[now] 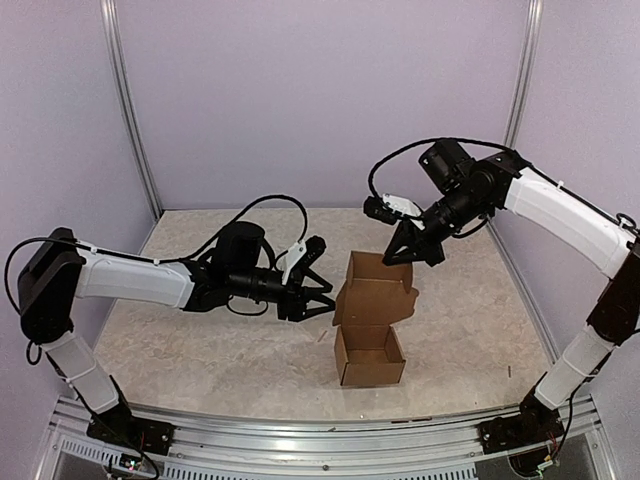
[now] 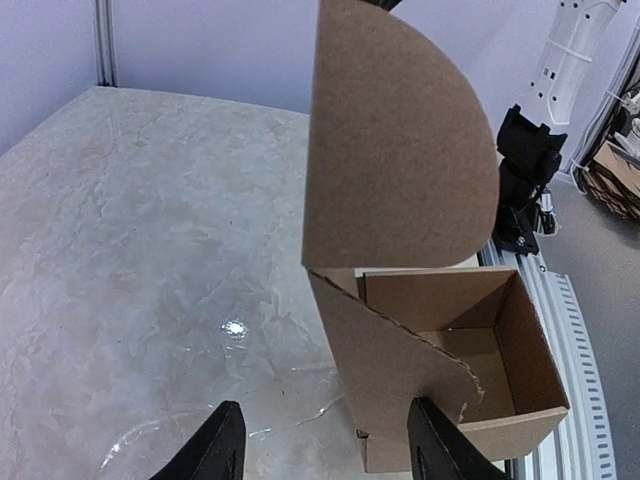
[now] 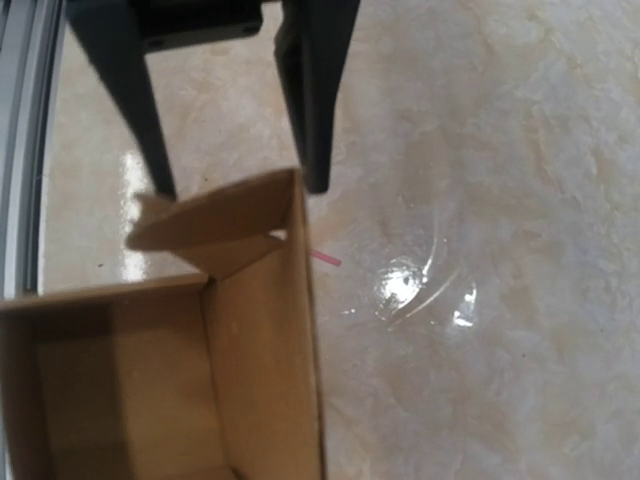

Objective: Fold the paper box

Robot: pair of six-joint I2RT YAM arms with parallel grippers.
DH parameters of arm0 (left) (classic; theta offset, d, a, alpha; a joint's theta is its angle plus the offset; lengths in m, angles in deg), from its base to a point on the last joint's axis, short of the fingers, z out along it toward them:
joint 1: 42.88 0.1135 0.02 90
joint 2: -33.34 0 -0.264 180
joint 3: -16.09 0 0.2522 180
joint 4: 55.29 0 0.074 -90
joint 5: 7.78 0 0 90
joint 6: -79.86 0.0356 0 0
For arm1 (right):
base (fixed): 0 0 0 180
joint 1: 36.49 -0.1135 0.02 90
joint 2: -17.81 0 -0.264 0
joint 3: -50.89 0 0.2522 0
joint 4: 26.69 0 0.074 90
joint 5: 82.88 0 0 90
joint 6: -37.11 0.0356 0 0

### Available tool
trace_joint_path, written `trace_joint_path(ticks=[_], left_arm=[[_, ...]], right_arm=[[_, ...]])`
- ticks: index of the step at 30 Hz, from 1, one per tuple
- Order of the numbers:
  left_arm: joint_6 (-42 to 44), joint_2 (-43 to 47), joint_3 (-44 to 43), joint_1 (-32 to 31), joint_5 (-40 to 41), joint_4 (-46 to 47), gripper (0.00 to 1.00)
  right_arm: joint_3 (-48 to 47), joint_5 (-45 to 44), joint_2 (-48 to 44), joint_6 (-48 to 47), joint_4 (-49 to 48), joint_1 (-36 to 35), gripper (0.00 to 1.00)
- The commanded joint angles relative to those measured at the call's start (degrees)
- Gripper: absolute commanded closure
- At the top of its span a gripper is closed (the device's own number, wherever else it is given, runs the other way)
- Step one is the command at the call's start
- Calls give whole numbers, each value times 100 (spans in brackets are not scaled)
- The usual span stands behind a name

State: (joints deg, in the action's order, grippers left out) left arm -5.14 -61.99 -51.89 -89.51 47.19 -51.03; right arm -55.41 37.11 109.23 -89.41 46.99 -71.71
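Observation:
The paper box (image 1: pixel 370 368) is brown cardboard, an open tray on the table with its lid panel (image 1: pixel 372 295) standing upright behind it. My left gripper (image 1: pixel 322 285) is open at the lid's left side. In the left wrist view its fingers (image 2: pixel 215 445) straddle a slanted side flap (image 2: pixel 395 370), under the lid's rounded tab (image 2: pixel 400 150). The right wrist view shows the left gripper (image 3: pixel 240 188) from above, around a small flap (image 3: pixel 215 225). My right gripper (image 1: pixel 404 258) is shut on the lid's upper edge. Its own fingers do not show in its wrist view.
An aluminium rail (image 1: pixel 330 440) runs along the near edge, with the arm bases on it. Metal posts (image 1: pixel 130 110) and pale walls close in the back and sides. A small pink sliver (image 3: pixel 325 259) lies on the marble tabletop (image 2: pixel 150 250) beside the box.

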Motion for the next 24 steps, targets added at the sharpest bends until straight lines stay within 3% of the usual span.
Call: trace_joint_path(ticks=[1, 8, 11, 18, 24], left_arm=[[6, -248, -160, -184, -457, 350, 45], [37, -630, -464, -254, -671, 394, 46], [37, -733, -584, -267, -772, 391, 51], [20, -907, -801, -276, -990, 336, 81], [-55, -929, -854, -310, -1121, 300, 100]], right_arm=[[-199, 229, 81, 101, -74, -2, 100], [-321, 829, 17, -115, 221, -2, 100], [-337, 1101, 1, -269, 397, -2, 100], [-370, 1289, -2, -387, 536, -11, 100], [-366, 1471, 16, -406, 579, -11, 100]])
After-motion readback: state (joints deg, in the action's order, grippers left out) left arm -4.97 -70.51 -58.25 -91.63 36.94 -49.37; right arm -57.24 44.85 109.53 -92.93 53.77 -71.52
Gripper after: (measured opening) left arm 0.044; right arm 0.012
